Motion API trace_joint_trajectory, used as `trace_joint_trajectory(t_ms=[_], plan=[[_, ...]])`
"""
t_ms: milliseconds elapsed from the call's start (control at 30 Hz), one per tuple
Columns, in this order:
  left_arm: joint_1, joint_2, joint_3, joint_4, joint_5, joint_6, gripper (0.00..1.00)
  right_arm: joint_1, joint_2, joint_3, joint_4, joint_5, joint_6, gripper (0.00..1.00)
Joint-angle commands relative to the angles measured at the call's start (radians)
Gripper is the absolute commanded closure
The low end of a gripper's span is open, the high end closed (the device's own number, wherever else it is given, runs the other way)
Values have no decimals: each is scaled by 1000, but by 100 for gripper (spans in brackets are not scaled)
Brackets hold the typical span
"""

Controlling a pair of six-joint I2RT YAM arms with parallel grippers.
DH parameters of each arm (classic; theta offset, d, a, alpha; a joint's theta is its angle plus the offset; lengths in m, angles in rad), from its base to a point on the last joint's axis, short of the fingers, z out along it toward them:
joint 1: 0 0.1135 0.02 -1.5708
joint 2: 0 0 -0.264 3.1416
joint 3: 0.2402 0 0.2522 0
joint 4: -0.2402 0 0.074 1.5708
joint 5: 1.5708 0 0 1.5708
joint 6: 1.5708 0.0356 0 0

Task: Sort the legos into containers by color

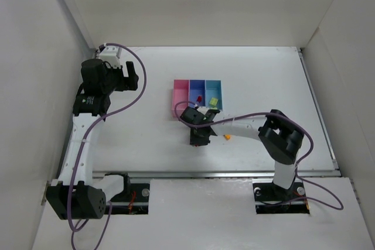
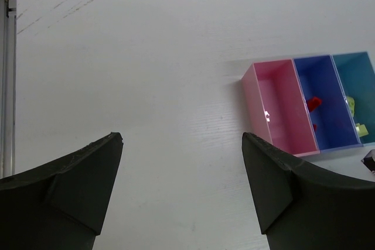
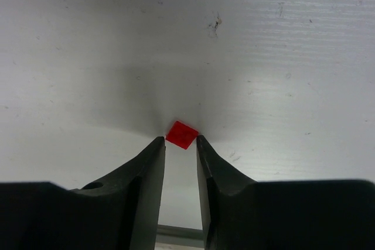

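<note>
My right gripper [image 3: 180, 140] is down at the table, its fingertips closed against two corners of a small red lego [image 3: 181, 134]. From above, this gripper [image 1: 198, 139] sits just in front of the containers. The containers are a joined row of a pink bin [image 1: 180, 99], a medium blue bin [image 1: 196, 89] and a light blue bin [image 1: 215, 89]. A red lego [image 1: 199, 98] lies in the medium blue bin. A yellow-green lego [image 1: 214, 102] lies in the light blue bin. An orange-yellow lego [image 1: 227, 137] lies on the table beside the right arm. My left gripper [image 1: 133, 77] is open and empty at the far left.
In the left wrist view the pink bin [image 2: 275, 106], blue bin [image 2: 334, 74] and light blue bin [image 2: 357, 68] lie to the right of my open left gripper [image 2: 181, 139]. White walls enclose the table. A purple cable loops over the right arm [image 1: 246, 122].
</note>
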Motion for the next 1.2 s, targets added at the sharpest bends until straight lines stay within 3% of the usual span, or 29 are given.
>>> trace_joint_trajectory(t_ms=[0,200,367,567,900,1167], plan=[[7,-20,7,34,15,-8,19,4,68,-4,-30,47,-6,67],[7,-29,7,34,6,-8,19,4,68,-14,-30,66,-16,76],[7,-29,7,34,6,-8,19,4,68,-14,-30,76,-39,90],[7,-29,7,34,6,-8,19,4,13,6,-30,107,-86,98],[7,-29,7,34,6,-8,19,4,-67,120,-123,162,-152,100],[7,-29,-2,34,-5,-8,19,4,-78,359,-221,268,-260,100]])
